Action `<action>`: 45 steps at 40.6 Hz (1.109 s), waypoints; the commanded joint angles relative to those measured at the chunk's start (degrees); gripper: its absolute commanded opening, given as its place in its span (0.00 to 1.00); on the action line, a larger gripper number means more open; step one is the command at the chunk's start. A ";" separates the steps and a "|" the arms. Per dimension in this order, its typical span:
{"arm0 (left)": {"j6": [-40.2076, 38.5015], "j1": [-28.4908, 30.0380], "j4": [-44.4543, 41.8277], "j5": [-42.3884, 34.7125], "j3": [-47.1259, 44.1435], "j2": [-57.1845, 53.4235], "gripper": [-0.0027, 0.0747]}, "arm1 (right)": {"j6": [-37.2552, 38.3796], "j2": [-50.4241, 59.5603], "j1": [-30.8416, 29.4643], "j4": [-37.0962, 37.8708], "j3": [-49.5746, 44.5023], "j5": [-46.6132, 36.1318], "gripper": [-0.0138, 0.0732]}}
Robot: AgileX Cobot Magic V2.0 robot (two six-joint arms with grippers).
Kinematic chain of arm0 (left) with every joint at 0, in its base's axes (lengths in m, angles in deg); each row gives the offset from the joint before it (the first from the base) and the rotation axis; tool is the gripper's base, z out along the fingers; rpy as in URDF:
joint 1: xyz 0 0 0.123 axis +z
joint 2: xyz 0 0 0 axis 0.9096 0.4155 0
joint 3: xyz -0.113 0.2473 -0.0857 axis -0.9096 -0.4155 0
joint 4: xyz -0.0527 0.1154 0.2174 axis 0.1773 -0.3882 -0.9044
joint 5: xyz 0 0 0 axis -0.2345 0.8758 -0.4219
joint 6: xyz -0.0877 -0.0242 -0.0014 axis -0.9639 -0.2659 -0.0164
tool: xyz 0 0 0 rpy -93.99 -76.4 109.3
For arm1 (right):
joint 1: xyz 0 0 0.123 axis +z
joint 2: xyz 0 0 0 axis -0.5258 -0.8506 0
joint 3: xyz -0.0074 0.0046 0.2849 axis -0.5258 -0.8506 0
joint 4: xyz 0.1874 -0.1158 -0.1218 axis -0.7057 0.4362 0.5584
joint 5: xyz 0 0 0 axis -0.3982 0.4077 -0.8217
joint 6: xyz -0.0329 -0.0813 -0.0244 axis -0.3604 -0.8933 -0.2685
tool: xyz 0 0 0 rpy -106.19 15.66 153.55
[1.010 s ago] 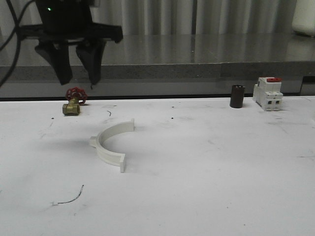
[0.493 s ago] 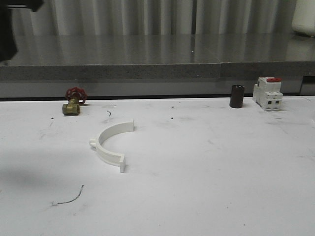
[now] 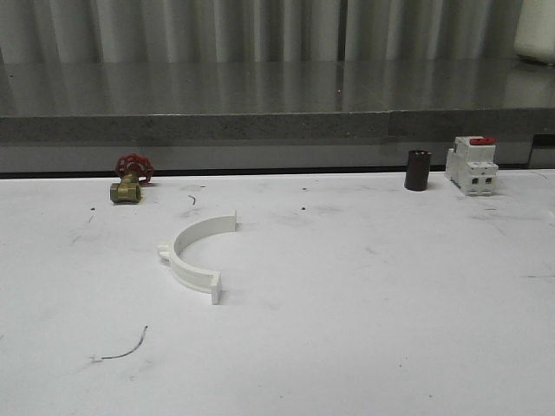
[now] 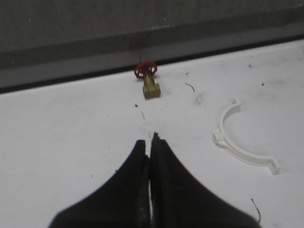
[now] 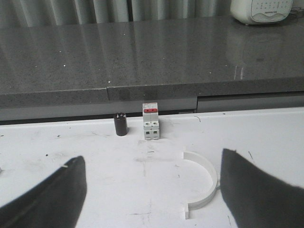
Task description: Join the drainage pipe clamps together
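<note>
One white half-ring drainage pipe clamp (image 3: pixel 179 263) lies flat on the white table (image 3: pixel 364 329), left of centre, its open side facing right. In the left wrist view the same clamp (image 4: pixel 220 138) lies off to one side of my left gripper (image 4: pixel 149 139), whose black fingers are pressed together with nothing between them, above bare table. A second half-ring clamp (image 5: pixel 213 182) lies on the table in the right wrist view, close beside one finger (image 5: pixel 251 190) of my right gripper (image 5: pixel 152 154). That gripper is wide open and holds nothing.
A brass valve with a red handwheel (image 3: pixel 129 178) sits at the back left of the table. A black cylinder (image 3: pixel 417 170) and a white-and-red breaker (image 3: pixel 473 165) stand at the back right. A grey counter ledge (image 3: pixel 277 121) runs behind the table.
In the front view the left gripper hung open at the upper left a second ago; it has moved off to the left and out of that view. The clamp has not moved.
</note>
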 commanded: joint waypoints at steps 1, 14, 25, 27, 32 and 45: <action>0.06 0.21 -2.86 -5.89 -2.36 -8.13 0.01 | -0.25 -0.91 -0.39 0.39 1.87 -4.73 0.85; 0.06 0.21 -4.64 -5.89 -7.23 -19.27 0.01 | -0.25 -0.91 -0.39 0.39 1.87 -4.73 0.85; 0.06 0.21 -4.64 -5.89 -7.23 -19.27 0.01 | -0.25 -0.91 -0.39 0.39 1.87 -4.73 0.85; 0.06 0.21 -4.64 -5.89 -7.23 -19.27 0.01 | -0.25 -0.91 -0.39 0.39 1.87 -4.73 0.85; 0.06 0.21 -4.64 -5.89 -7.23 -19.27 0.01 | -0.25 -0.91 -0.39 0.39 1.87 -4.73 0.85; 0.06 0.21 -4.64 -5.89 -7.23 -19.27 0.01 | -0.25 -0.91 -0.39 0.39 1.87 -4.73 0.85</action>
